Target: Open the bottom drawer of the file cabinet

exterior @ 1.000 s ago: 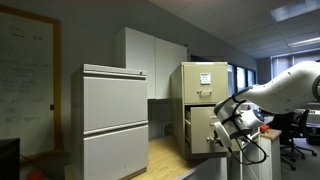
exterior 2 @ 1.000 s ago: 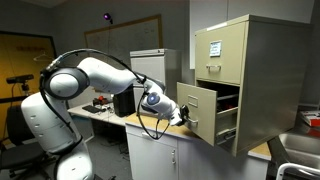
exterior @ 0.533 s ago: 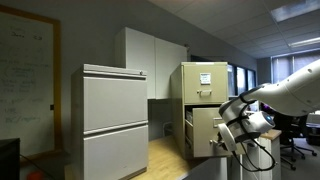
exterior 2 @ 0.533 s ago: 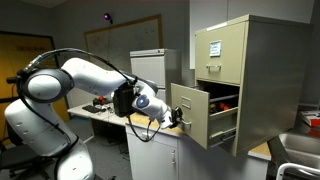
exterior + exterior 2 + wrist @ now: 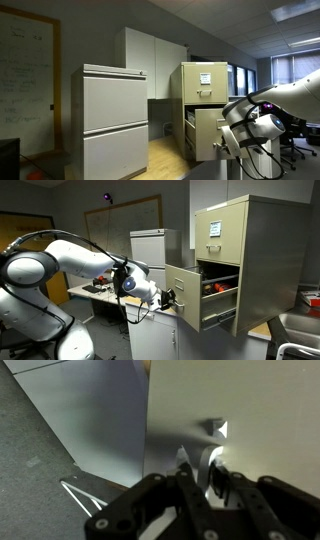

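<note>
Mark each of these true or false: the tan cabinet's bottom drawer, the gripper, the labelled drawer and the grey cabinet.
1. The bottom drawer stands open, out of the file cabinet. True.
2. The gripper is up at the drawer with the paper labels. False: it is at the front of the bottom drawer, below the labels.
3. The upper drawer is shut. True.
4. Both drawers of the grey cabinet are open. False: both fronts sit flush and shut.
</note>
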Controlling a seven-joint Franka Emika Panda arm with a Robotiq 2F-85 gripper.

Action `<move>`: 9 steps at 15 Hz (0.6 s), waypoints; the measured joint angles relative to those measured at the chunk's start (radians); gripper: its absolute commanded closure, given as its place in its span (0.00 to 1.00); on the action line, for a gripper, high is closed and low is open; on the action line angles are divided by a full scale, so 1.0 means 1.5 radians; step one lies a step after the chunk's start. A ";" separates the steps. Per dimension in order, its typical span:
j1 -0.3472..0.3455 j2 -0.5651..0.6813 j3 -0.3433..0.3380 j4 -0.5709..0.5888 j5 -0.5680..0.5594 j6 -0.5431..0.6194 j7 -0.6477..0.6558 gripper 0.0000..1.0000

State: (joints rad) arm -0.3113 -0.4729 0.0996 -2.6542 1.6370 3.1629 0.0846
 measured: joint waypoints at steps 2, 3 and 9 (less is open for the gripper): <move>0.007 -0.016 0.011 -0.014 0.020 0.023 0.000 0.51; 0.012 -0.023 0.017 -0.020 0.031 0.036 0.001 0.45; 0.038 -0.034 0.058 -0.051 0.102 0.115 0.017 0.01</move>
State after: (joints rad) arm -0.2541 -0.5243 0.1869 -2.7306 1.7904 3.3361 0.1094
